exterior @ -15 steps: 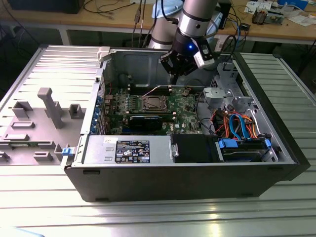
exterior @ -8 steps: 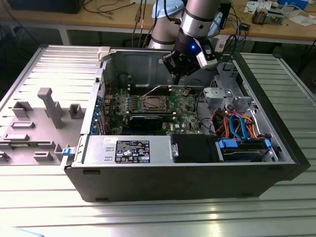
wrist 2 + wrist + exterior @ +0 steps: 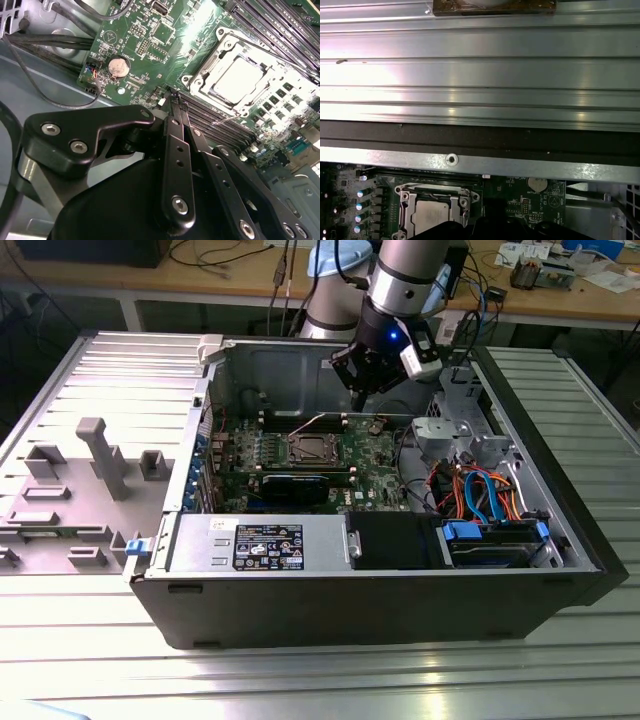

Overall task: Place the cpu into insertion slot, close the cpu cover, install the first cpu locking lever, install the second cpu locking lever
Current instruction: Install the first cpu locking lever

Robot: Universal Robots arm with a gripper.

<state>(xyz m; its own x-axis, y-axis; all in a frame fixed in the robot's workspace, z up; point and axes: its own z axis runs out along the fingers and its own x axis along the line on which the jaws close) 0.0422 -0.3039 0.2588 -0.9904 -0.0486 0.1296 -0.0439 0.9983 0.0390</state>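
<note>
One chip (image 3: 239,77) sits in the socket (image 3: 210,90) near the middle of the green board (image 3: 150,45), inside the open computer case (image 3: 380,610) on the ribbed metal desk (image 3: 300,680). Its pale grey top shows through the square cut-out of the metal frame (image 3: 260,97), which appears to lie flat over it; whether the thin side levers are latched cannot be told.

The tool (image 3: 175,100) hangs above the board, beside the socket toward the case's rear wall, touching nothing. Its two black fingers (image 3: 177,145) stand pressed together, holding nothing.

Likely faults from this position:
- Closed fingertips descending off target could strike the memory slots (image 3: 220,127) just beside the socket, or scrape small board parts.
- A lever caught at an angle could spring back or bend.
- Pressure on a frame not fully seated could shift the chip and damage the contacts beneath.
- Loose cables (image 3: 55,42) near the board edge could snag the arm.
</note>
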